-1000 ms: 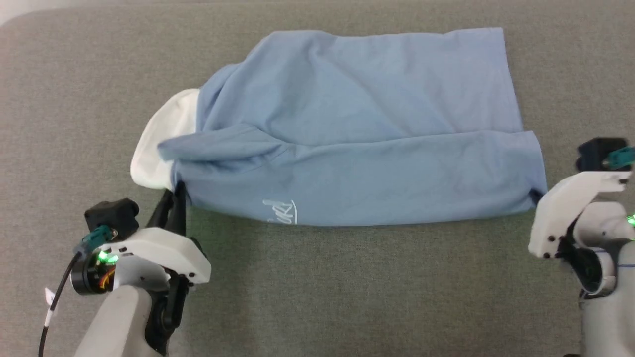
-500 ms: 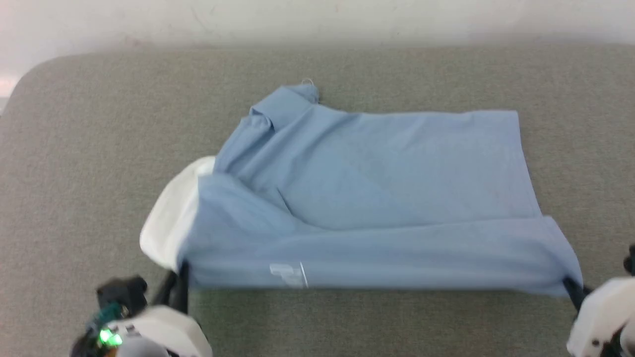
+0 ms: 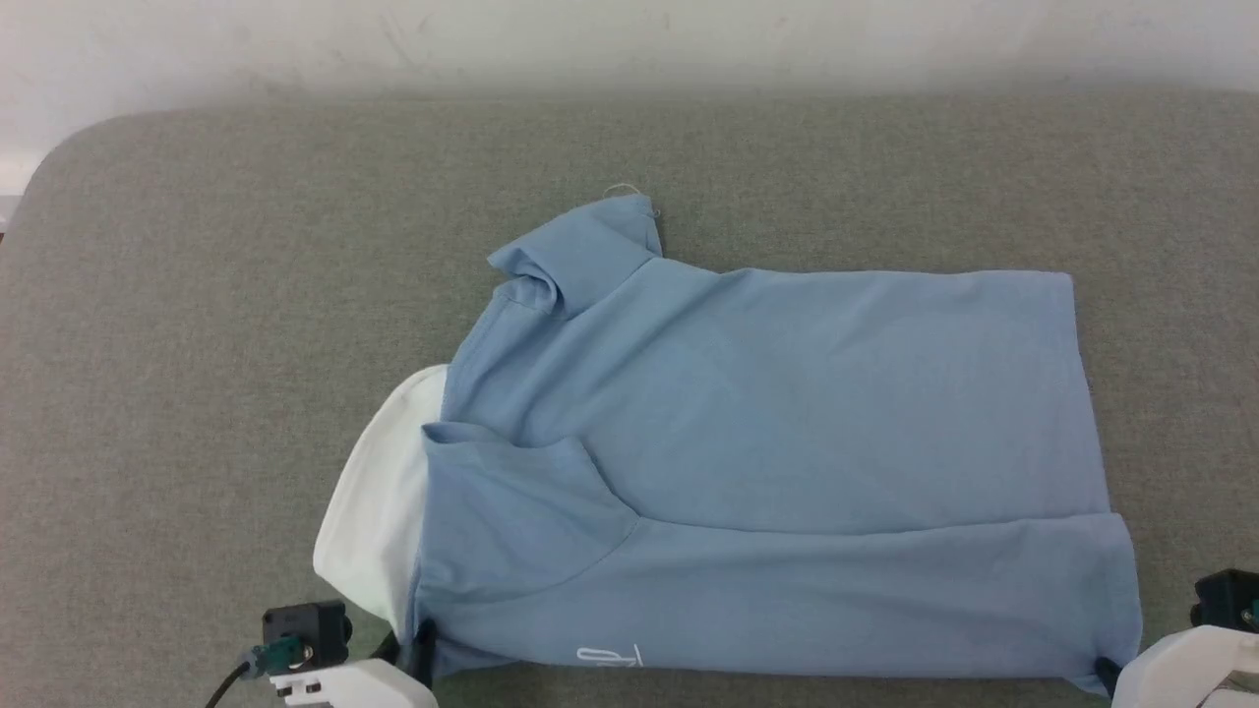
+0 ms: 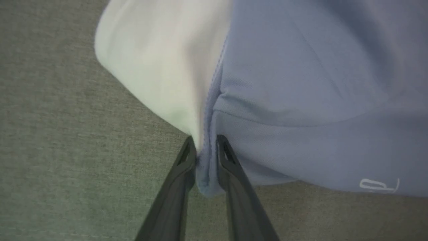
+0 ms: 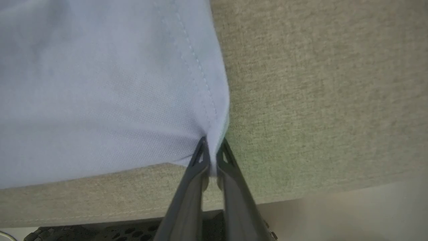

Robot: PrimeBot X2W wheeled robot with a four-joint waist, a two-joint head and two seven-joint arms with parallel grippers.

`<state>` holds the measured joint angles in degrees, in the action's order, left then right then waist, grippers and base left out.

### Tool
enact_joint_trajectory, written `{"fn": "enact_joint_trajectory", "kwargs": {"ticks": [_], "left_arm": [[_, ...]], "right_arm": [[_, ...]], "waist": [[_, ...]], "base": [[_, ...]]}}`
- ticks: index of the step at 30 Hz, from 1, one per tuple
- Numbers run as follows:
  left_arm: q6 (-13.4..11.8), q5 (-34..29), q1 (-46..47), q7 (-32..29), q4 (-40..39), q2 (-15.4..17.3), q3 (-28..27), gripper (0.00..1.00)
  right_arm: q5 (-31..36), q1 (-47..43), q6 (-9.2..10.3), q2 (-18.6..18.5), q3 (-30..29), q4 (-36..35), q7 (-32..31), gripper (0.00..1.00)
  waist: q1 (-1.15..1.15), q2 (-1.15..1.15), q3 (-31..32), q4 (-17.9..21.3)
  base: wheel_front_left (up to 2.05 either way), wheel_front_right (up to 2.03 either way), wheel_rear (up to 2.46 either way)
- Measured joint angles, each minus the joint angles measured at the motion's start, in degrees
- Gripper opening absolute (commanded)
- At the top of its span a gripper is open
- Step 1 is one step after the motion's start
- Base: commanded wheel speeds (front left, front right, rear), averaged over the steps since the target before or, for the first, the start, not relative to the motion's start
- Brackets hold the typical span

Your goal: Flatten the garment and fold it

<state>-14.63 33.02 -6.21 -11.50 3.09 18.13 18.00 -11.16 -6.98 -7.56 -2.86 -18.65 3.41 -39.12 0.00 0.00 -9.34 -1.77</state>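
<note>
1. The head cam has tilted since a sec ago (the wall strip now shows at the top), so the pic shift alone isn't the shirt moving.
2. The light blue short-sleeved knit polo shirt (image 3: 767,423) lies on the grey fabric-covered worktop (image 3: 197,295). Its near folded edge is strung between the 2 tools, and the rest reaches away beyond their tips.
3. Change: the deep creases across the body a sec ago are mostly gone. The cloth is now flatter and the near strip is laid over the body w/ a fairly straight edge. The blue sleeve (image 3: 580,256) on the side furthest from the tools is in view now, crumpled.
4. Left tool (image 4: 203,140): its dark fingers sit either side of bunched cloth where the white collar (image 3: 379,511) meets the blue, w/ a small gap between them. Cannot tell whether it is squeezing or letting go.
5. Right tool (image 5: 211,142): its fingers are pressed together, pinching the hem corner.
6. The small white outline logo (image 3: 610,656) sits on the near edge, just right of the left tool.
7. Meaning (judgement): the smoothing pull looks about done and the 1st lengthwise fold is in. The far sleeve is left to tuck, then the cross-fold.
</note>
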Motion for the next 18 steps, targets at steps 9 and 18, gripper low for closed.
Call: {"fn": "enact_joint_trajectory", "kwargs": {"ticks": [9, 18], "left_arm": [[0.36, 1.05, 0.72, 0.02, -3.27, 1.99, -1.74, 1.0], [2.59, -5.44, 11.25, 3.8, -10.84, 8.09, -2.92, 1.0]], "right_arm": [[-1.66, 1.12, 0.02, -0.13, 1.43, -0.79, 12.83, 1.0], [0.67, 4.52, 0.02, -0.34, 9.81, -5.98, 35.06, 1.0]], "waist": [[0.0, 0.0, 0.72, 1.04], [0.0, 0.0, -1.07, 3.13]], "base": [[0.0, 0.0, 0.0], [0.0, 0.0, 0.0]]}}
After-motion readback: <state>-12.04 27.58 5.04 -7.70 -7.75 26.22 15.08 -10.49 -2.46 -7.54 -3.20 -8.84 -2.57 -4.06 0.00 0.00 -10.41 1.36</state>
